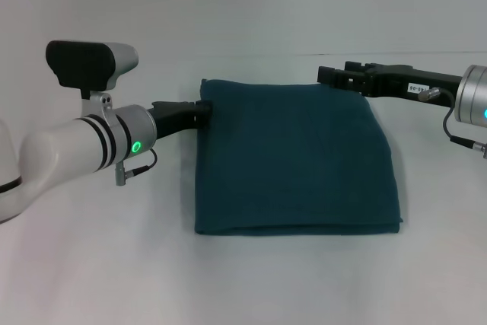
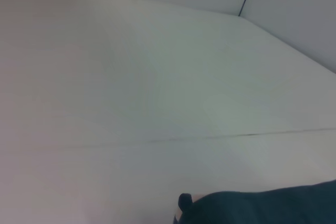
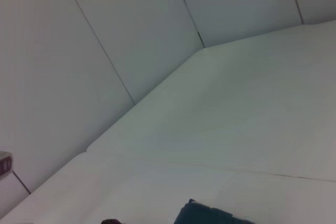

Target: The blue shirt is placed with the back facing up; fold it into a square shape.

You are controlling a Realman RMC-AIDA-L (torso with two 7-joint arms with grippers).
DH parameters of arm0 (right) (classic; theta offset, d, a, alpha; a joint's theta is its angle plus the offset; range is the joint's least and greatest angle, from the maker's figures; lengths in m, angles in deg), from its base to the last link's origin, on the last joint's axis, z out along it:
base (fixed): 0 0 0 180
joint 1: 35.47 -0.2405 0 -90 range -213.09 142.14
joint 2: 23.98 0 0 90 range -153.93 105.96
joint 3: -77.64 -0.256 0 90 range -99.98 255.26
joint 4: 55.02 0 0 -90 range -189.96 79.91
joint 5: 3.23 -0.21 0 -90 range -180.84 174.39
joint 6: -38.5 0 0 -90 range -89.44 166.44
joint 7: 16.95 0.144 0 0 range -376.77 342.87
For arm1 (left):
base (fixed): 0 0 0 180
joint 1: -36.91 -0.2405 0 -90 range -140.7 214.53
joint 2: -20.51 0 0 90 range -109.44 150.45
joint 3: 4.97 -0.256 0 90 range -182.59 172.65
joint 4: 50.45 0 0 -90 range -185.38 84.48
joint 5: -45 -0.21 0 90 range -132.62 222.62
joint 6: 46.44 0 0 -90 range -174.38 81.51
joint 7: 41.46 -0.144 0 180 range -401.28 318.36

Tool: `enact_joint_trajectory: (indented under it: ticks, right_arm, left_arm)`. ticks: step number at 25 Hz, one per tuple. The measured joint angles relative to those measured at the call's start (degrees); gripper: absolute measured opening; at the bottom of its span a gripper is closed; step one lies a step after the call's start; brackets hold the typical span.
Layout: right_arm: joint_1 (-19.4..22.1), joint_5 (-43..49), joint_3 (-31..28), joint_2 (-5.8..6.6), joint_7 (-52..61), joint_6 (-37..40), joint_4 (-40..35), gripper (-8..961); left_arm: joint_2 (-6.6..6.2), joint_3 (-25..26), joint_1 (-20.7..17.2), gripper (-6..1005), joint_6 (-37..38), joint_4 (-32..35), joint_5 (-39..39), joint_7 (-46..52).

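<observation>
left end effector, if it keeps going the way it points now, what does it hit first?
The blue shirt. In the head view the left end effector points toward the robot's right, tip already at the shirt's far left corner, so further travel would likely push into the folded cloth. Its height over the table is unclear.

You're looking at a bare test booth or lab: a plain white tabletop [image 1: 91,264] with white panelled walls [image 3: 79,51] rising right behind it.

The blue shirt [image 1: 293,157] is a plain dark teal with no lettering showing (folded to a near square). It lies on a white tabletop [image 1: 91,264]. The arms are white with black grippers and green indicator rings.
</observation>
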Motion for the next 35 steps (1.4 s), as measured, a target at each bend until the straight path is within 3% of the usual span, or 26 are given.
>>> enact_joint_trajectory:
  ticks: [12,19,23,26,32,35]
  right_arm:
    - [0.0,0.0,0.0,-0.02,0.0,0.0,0.1,779]
    - [0.3,-0.5,-0.8,0.28,-0.7,0.0,0.1,780]
    - [1.1,-2.1,-2.8,0.79,-2.3,2.9,0.0,782]
    - [2.0,-2.7,-5.0,0.93,-4.4,7.4,-0.3,784]
    - [4.7,-3.0,-7.8,0.67,-13.9,20.6,-0.7,931]
    - [6.5,-2.6,-7.3,0.45,-17.9,25.6,-0.7,930]
  left_arm:
    - [-0.03,0.1,-0.2,108,-0.2,1.1,0.3,0.3]
    - [-0.13,0.3,-4.3,136,2.5,6.3,0.4,4.7]
    - [-0.08,0.5,-9.5,152,15.0,13.6,2.8,7.8]
    - [0.07,0.4,-13.3,383,27.8,17.8,6.4,8.1]
    - [0.14,0.4,-18.2,618,47.6,21.6,9.1,7.9]
    - [0.16,0.6,-20.7,742,56.0,22.7,9.2,7.6]
